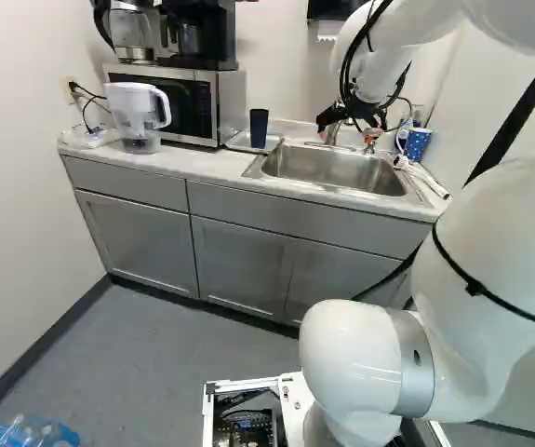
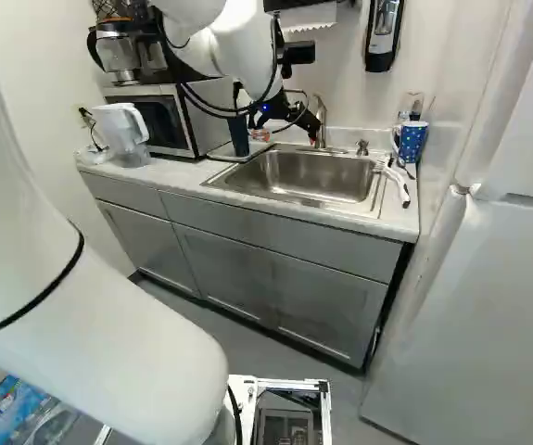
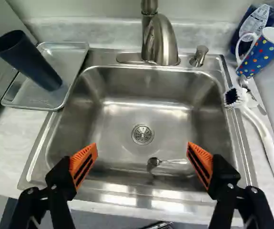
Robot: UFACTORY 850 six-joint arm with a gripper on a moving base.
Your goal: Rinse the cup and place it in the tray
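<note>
1 dark cup (image 3: 29,62) in tray (image 3: 71,59), 1 spoon (image 3: 153,163) in sink (image 3: 120,114), end effector (image 1: 349,128) wide apart, empty.

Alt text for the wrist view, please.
Open pincer above a steel sink holding only a spoon; dark cup stands in the metal tray beside it, brush and dotted cup opposite.

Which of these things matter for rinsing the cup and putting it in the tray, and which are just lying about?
Likely part of the job:
dark cup
metal tray under it
sink
faucet
open tool

Apparently just there:
polka-dot mug
dish brush
spoon in the sink
water pitcher
microwave
</note>
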